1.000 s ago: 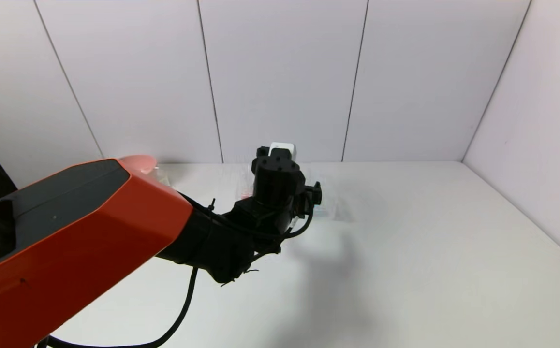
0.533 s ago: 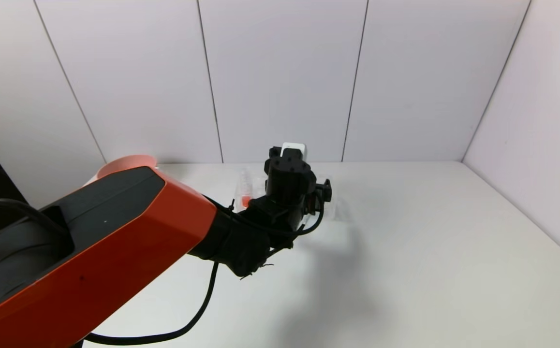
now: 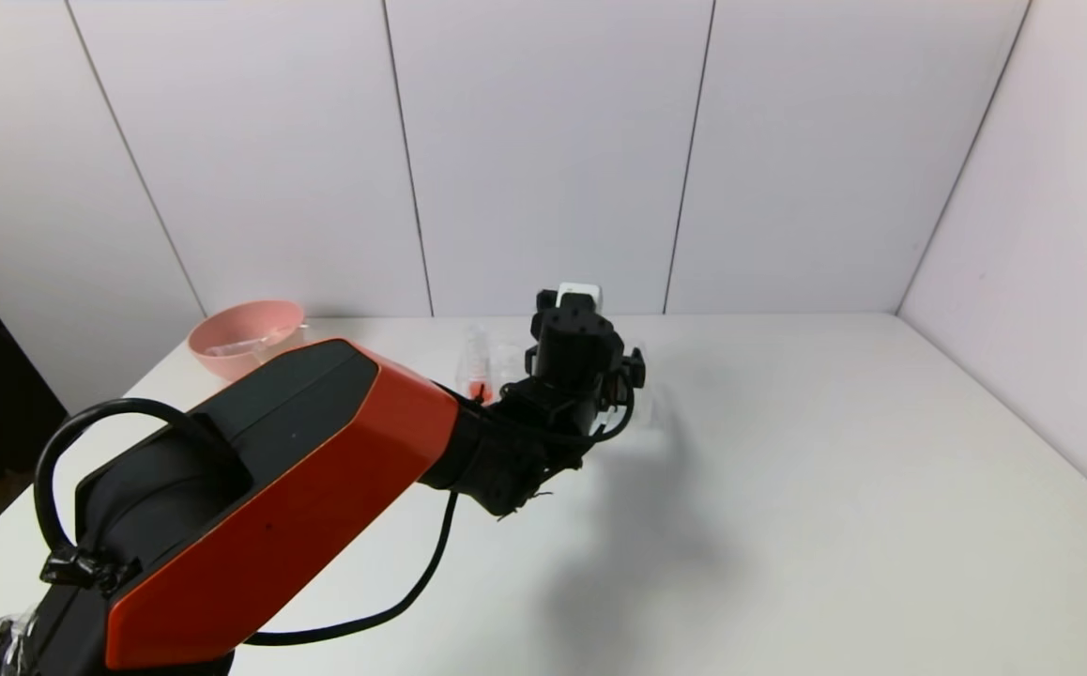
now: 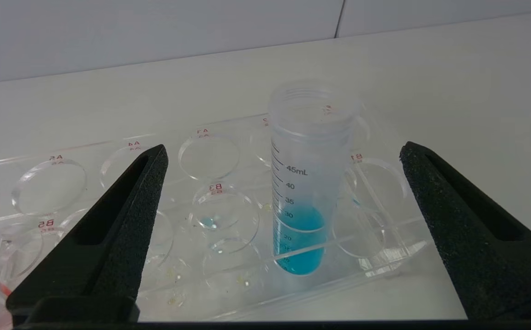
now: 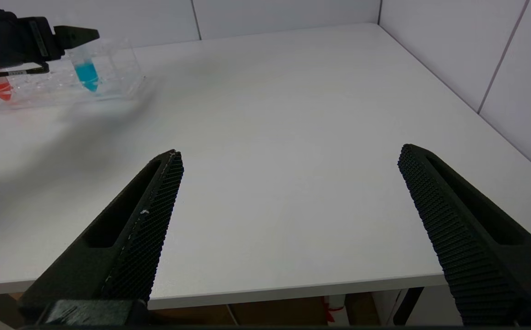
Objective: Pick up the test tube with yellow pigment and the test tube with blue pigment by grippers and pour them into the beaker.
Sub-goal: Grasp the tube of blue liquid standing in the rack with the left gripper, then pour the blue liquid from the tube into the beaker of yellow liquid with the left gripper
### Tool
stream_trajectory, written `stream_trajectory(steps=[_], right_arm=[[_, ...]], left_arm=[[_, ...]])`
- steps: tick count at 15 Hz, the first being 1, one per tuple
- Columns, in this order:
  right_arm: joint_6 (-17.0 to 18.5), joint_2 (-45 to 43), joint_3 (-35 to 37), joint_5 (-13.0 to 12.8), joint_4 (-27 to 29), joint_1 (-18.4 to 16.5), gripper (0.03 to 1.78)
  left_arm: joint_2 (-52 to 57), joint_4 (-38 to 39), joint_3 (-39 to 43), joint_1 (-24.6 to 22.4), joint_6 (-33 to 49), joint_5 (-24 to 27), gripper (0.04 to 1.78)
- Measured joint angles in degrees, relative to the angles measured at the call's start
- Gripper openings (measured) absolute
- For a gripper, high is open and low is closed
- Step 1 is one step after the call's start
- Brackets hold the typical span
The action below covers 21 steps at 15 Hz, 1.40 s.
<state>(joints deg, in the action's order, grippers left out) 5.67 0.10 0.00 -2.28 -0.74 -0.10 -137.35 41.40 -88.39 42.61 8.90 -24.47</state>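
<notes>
The white surface (image 3: pixel 834 488) carried a clear rack (image 4: pixel 229 256) near its far edge. There the test tube with blue pigment (image 4: pixel 304 192) stood upright between the left pincer's (image 4: pixel 284 183) wide-spread, empty fingers. The right pincer (image 5: pixel 288 183) hung open near the front edge.

The test tube with blue pigment (image 4: pixel 303 192) stands in the rack (image 4: pixel 229 256), right of the bowl (image 3: pixel 245 334)
</notes>
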Motion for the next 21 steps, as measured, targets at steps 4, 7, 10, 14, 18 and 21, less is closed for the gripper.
stream_trajectory(steps=[4,7,10,14,18,21], right_arm=[[0.02,0.0,0.0,0.0,0.0,0.0,1.71],[0.02,0.0,0.0,0.02,0.0,0.0,1.71],[0.0,0.0,0.0,0.0,0.0,0.0,1.71],[0.0,0.0,0.0,0.0,0.01,0.0,1.71],[0.0,0.0,0.0,0.0,0.01,0.0,1.71],[0.02,0.0,0.0,0.0,0.01,0.0,1.71]], left_arm=[[-2.28,-2.07,-3.19,-0.74,0.02,-0.15,1.76],[-2.76,-2.12,-3.78,-0.85,0.09,-0.22,1.69],[-2.76,-1.96,-4.17,-0.83,0.09,-0.39,1.39],[-2.23,-2.1,-4.22,-0.71,0.07,-0.34,0.68],[-1.6,-2.29,-4.13,-0.74,0.02,-0.41,0.45],[-0.85,-3.54,-4.16,-0.77,-0.06,-0.48,0.45]])
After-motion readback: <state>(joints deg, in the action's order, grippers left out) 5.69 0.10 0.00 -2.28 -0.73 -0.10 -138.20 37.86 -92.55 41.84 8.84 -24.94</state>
